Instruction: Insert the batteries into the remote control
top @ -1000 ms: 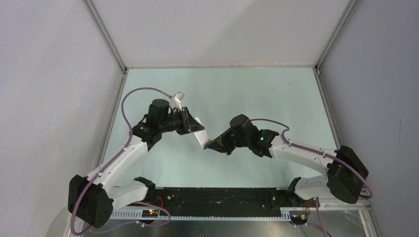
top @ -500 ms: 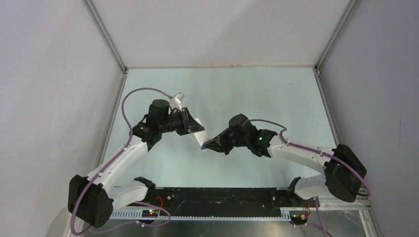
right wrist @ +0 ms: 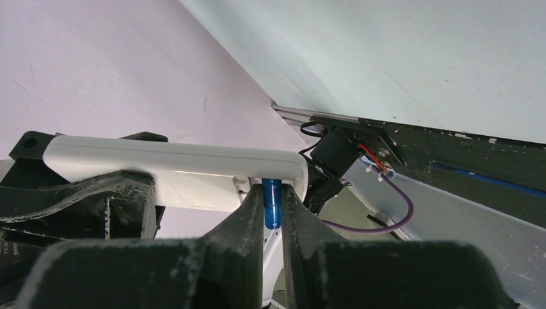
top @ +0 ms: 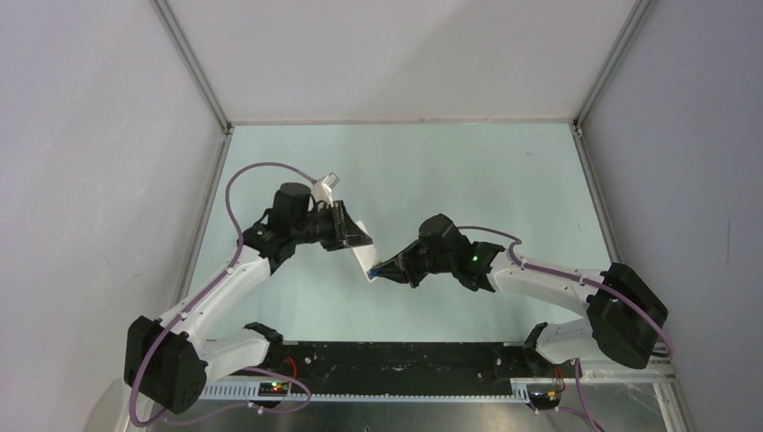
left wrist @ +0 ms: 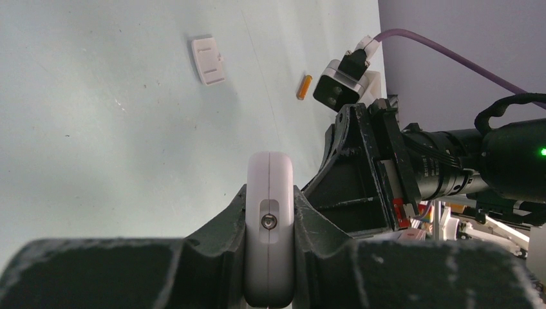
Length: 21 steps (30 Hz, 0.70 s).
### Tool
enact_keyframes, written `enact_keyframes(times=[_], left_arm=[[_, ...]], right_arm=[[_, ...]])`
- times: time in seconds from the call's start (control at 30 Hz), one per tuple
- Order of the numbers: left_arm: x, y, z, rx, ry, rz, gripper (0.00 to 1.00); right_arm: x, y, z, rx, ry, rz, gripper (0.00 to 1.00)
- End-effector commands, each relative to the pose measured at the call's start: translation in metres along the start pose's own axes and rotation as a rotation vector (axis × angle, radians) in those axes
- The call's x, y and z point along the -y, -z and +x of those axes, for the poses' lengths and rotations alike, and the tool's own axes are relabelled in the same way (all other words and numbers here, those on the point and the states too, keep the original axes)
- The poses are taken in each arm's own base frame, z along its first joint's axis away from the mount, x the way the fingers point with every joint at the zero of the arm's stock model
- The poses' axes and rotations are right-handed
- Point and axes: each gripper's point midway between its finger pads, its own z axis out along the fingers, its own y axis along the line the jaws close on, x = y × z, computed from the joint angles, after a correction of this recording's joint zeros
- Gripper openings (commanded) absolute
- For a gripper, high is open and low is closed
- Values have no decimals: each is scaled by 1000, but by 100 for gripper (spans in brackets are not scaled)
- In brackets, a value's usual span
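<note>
- Here, nearest the bases, the right jaws are closed narrowly on the blue battery (right wrist: 271,203). They grip its lower part, so the top end is free to go into the remote (right wrist: 174,158).
- That top end meets the remote's underside near one end, probably at the open bay. I cannot tell whether it is seated.
- The left jaws clamp the remote across its narrow sides and hold it in the air above the worktop (left wrist: 96,129). This likely turns the bay toward the other arm and gives the battery something firm to push against.
- Farther off, the orange battery (left wrist: 303,87) lies loose on the worktop, not yet loaded.
- Farthest, the cover (left wrist: 208,60) lies flat, apart from the orange battery, leaving the bay open for loading.
</note>
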Motion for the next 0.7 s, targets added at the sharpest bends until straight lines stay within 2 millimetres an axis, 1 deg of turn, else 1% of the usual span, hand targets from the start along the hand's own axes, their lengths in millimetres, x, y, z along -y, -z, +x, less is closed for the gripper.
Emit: enact_keyframes(times=[0.0, 0.37, 0.67], left_arm=[[22, 4, -8, -3, -60, 70, 0], [26, 7, -12, 4, -74, 74, 0], [19, 3, -12, 2, -79, 48, 0]], right_arm=[[-2, 5, -1, -3, -26, -18, 14], [4, 4, -2, -15, -58, -4, 15], [3, 8, -2, 0, -115, -1, 15]])
